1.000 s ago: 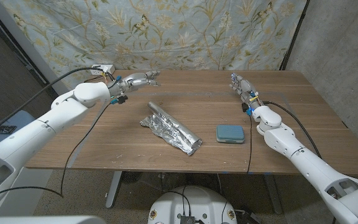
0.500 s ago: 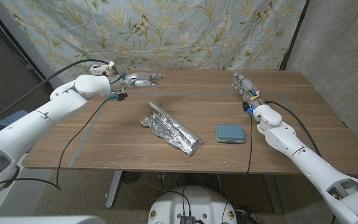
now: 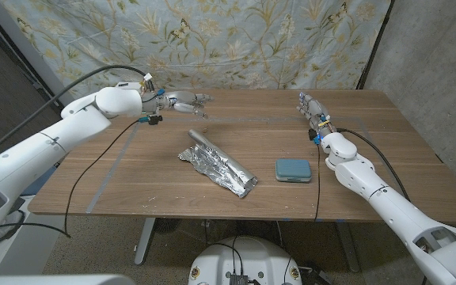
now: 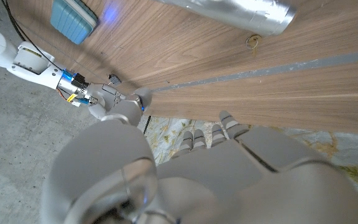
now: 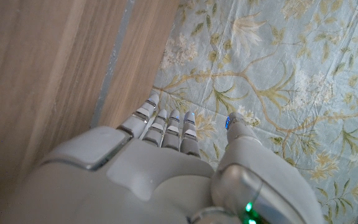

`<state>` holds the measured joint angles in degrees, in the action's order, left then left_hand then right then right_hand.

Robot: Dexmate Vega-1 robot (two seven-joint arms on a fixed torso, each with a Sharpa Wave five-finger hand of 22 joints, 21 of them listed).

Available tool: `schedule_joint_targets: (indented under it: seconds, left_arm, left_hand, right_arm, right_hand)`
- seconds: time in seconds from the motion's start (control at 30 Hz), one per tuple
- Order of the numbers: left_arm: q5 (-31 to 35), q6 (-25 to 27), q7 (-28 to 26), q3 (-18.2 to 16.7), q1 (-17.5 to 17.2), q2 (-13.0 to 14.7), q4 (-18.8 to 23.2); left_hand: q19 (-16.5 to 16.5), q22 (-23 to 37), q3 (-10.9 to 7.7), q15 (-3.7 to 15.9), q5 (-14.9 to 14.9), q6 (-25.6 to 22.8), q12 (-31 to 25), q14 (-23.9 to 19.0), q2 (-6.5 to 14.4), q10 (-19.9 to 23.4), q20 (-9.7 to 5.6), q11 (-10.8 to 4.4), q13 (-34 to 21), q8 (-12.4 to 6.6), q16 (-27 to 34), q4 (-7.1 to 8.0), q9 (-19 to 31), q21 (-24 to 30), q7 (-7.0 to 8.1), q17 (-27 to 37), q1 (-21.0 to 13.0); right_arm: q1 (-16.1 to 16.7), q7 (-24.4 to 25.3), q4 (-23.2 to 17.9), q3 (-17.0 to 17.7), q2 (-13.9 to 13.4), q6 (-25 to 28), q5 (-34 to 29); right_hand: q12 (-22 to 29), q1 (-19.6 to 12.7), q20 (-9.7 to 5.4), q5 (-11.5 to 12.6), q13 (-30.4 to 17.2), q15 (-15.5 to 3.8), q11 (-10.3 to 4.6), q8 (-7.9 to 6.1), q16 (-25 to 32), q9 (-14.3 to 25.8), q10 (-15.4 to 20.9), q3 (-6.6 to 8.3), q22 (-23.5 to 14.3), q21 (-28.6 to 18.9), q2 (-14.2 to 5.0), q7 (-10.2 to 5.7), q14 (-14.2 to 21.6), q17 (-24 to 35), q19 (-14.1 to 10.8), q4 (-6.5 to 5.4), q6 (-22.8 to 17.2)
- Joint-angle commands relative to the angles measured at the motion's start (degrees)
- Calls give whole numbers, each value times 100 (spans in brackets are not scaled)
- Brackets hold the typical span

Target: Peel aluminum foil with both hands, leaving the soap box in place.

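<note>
A crumpled aluminum foil bundle (image 3: 216, 164) lies at the table's middle, running from a rolled end at the back to a flat end at the front; its rolled end (image 4: 241, 12) appears in the left wrist view. A teal soap box (image 3: 293, 169) sits bare on the wood to the foil's right, also seen as the soap box (image 4: 73, 18). My left hand (image 3: 182, 101) hovers over the table's far left part, behind the foil, fingers spread and holding nothing. My right hand (image 3: 310, 110) stands near the far right side, fingers straight together, empty; the right hand (image 5: 166, 155) points toward the curtain.
A floral curtain (image 3: 212, 43) hangs behind the wooden table (image 3: 133, 190). Grey tape lines (image 3: 113, 162) mark the tabletop. Black cables trail from both arms. A small ring-like item (image 4: 252, 42) lies on the wood near the foil's rolled end.
My left hand has moved a little to the right along the table's far side and its arm has swung upward. The right arm, foil and soap box have stayed put.
</note>
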<state>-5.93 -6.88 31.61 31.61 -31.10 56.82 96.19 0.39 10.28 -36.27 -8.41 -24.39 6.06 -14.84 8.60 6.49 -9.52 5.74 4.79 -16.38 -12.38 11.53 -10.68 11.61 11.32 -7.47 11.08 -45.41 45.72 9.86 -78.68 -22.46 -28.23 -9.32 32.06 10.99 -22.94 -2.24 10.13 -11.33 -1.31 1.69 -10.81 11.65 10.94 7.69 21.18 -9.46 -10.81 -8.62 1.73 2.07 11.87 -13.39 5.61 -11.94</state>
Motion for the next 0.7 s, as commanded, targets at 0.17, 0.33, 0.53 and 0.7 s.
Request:
schedule_joint_targets:
  seconds: [0.17, 0.33, 0.53, 0.7]
  left_arm:
    - [1061, 727, 83, 52, 9, 335, 892]
    - [1317, 714, 325, 181, 205, 246, 932]
    - [1462, 698, 698, 333, 453, 105, 891]
    - [1521, 669, 910, 413, 530, 49, 856]
  left_hand:
    - [-72, 13, -13, 9, -54, 61, -58, 80, 0, -80, -16, -2, -76, -29, -33, 26, 37, -1, -7, 32, -125]
    - [-87, 15, -11, 13, -76, 99, -68, 98, 7, -115, -24, -22, -113, -21, -37, 32, 45, 0, 4, 33, -169]
    - [-121, 18, -6, 4, -99, 98, -85, 141, 14, -139, -18, -2, -151, -31, -50, 38, 57, -5, -10, 34, -211]
    - [-160, 20, 0, 5, -117, 136, -98, 162, 21, -160, -23, -6, -182, -22, -54, 47, 67, -13, -9, 35, -239]
  right_arm:
    - [-201, 76, 510, -45, 252, 17, 45]
    - [-257, 128, 566, -61, 290, 11, 15]
    - [-360, 231, 627, -110, 287, 110, -88]
    - [-377, 124, 758, -86, 337, -165, -87]
  right_hand:
    - [-46, 11, -299, -5, -14, 11, -12, 37, -20, 14, -130, -12, -24, 30, -27, -1, -86, 23, 77, 24, 135]
    - [-51, 11, -304, -4, -14, 27, -8, 42, -27, 14, -180, -15, -23, 30, -28, 10, -123, 23, 96, 30, 186]
    - [-64, 18, -309, -4, -15, 42, -4, 55, -34, 15, -268, -23, -23, 41, -29, 13, -173, 26, 153, 32, 274]
    - [-59, 14, -290, -4, -15, 65, -22, 54, -37, 15, -309, -29, -23, 38, -16, 7, -202, 23, 175, 47, 328]
